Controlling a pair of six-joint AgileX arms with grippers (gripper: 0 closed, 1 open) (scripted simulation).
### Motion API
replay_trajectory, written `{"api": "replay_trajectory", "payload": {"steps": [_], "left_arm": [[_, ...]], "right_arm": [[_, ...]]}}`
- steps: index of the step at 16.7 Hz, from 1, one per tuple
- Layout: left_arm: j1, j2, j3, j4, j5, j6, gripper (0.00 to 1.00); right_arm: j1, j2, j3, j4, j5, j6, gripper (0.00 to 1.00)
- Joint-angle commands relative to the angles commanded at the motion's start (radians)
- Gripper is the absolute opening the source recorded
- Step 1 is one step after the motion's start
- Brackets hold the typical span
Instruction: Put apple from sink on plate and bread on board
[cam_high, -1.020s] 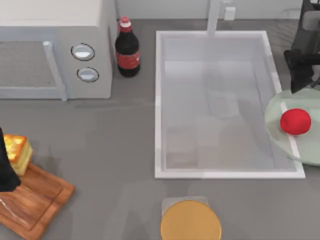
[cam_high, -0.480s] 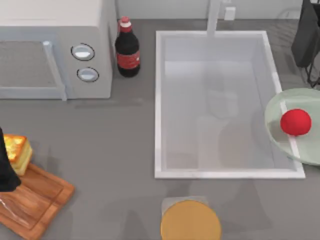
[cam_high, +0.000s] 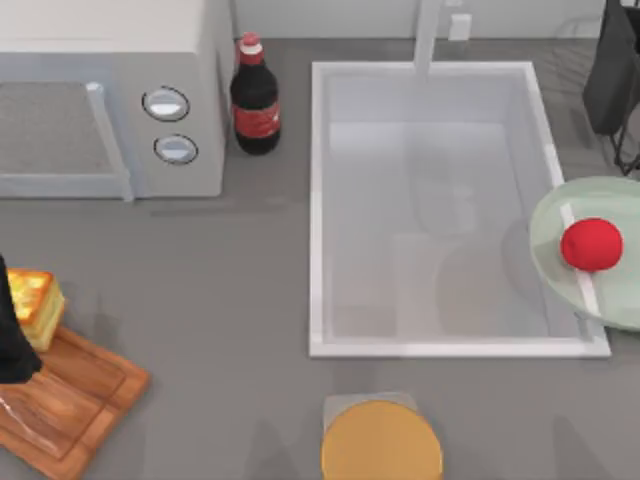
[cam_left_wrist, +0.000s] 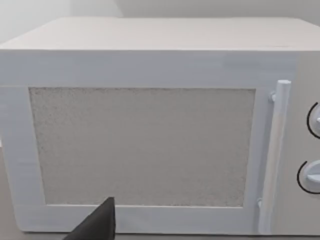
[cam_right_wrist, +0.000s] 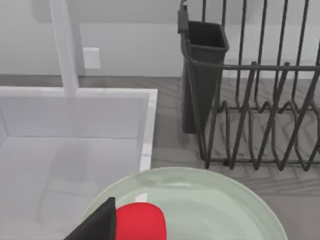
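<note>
Over at the table's right edge, the apple (cam_high: 591, 245) is sitting on the plate (cam_high: 560, 215), which is overlapping the sink's (cam_high: 318, 210) right rim. On the near side of the plate the right arm is hanging, and from its wrist camera the apple (cam_right_wrist: 140, 222) is lying just below and beside the one dark fingertip of the right gripper (cam_right_wrist: 95, 224) that is showing; whether that claw is wide or narrow I cannot tell. A dark wire rack (cam_right_wrist: 255, 100) is standing beyond the plate (cam_right_wrist: 220, 200). Across at the left edge, the bread (cam_high: 35, 305) is resting on the far corner of the board (cam_high: 75, 400), right beside the left arm. The left gripper (cam_left_wrist: 95, 225) is facing the microwave (cam_left_wrist: 150, 135), and its state I cannot tell either. A cola bottle (cam_high: 254, 95) is standing between microwave and sink.
</note>
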Motion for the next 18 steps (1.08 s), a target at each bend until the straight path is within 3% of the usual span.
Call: {"api": "replay_trajectory", "payload": {"steps": [5, 12, 18], "left_arm": [[0.0, 0.0, 0.0, 0.0, 0.0, 0.0, 1.0], [0.0, 0.011, 0.01, -0.009, 0.0, 0.001, 1.0], [-0.002, 0.295, 0.243, -0.21, -0.002, 0.024, 1.0]], "right_arm": [[-0.015, -0.198, -0.187, 0.158, 0.008, -0.002, 1.0], [-0.016, -0.206, -0.194, 0.165, 0.009, -0.002, 1.0], [-0.016, -0.206, -0.194, 0.165, 0.009, -0.002, 1.0]]}}
